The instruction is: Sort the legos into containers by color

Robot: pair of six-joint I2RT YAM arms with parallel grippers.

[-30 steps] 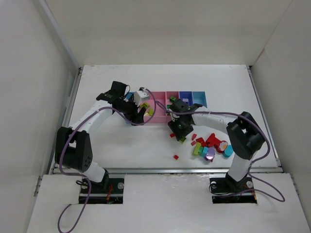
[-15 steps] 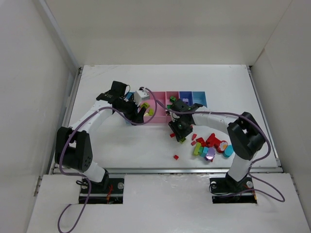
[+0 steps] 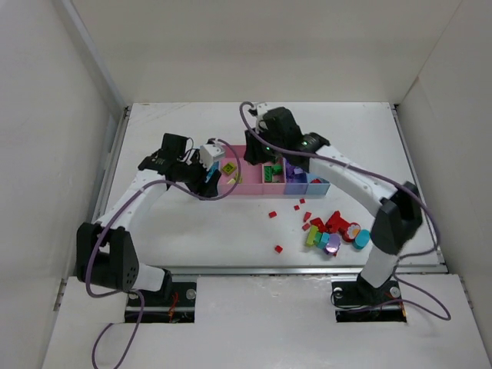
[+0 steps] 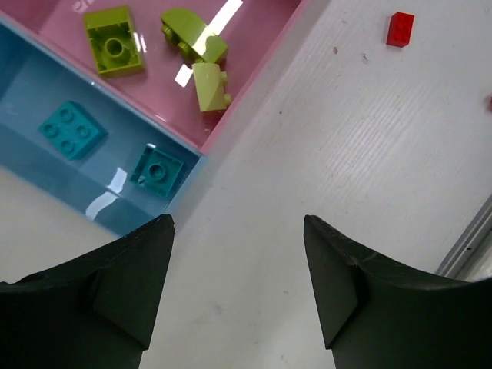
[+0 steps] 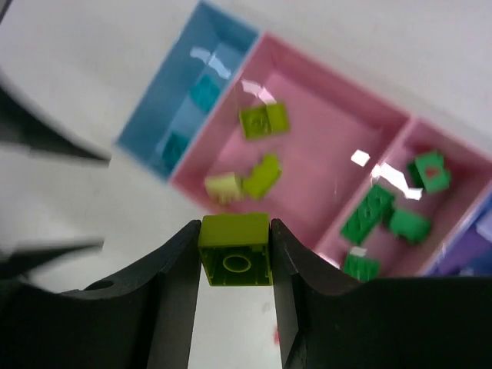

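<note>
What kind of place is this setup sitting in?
Probably a robotics lab test cell: a white table boxed in by plain white panels, a left arm and right arm bolted at its near edge, and a row of bins with toy bricks for sorting.

You have free white tabletop (image 3: 169, 231) at lower left. The joined blue-and-pink plastic bins (image 3: 250, 192) block centre. Small red plastic bricks (image 3: 278, 248) litter lower centre.

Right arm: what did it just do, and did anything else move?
The right gripper closed on a lime brick, lifted it off the table and swung away from the bases to the row of bins. The left gripper drifted slightly left, open and empty. The loose pile of bricks stayed put.
</note>
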